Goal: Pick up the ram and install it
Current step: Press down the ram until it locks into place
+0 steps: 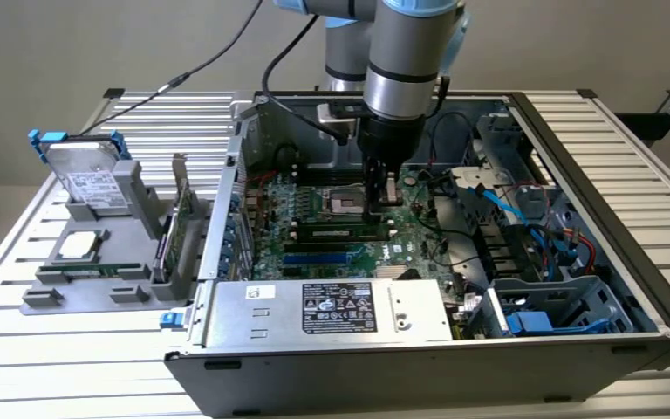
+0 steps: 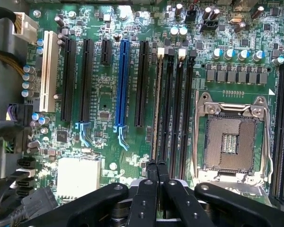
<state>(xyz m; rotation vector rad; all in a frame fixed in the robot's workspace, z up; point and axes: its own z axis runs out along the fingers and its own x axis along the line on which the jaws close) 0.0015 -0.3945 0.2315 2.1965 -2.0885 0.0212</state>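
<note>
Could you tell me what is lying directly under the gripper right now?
Under the shut gripper is the motherboard, with the ram seated in a memory slot beside the empty processor socket. The gripper covers the slot's near end.

A robotics lab bench: an open PC case (image 1: pixel 428 262) lies on a slatted aluminium table (image 1: pixel 56 367), a robot arm (image 1: pixel 411 61) reaches in, with parts set in grey holders (image 1: pixel 91 279).

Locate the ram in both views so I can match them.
Exterior view: ram seated on the motherboard, on the near side of the CPU socket.
Wrist view: ram edge-on, beyond three empty memory slots from the socket.
Shared landmark: the CPU socket.
</note>
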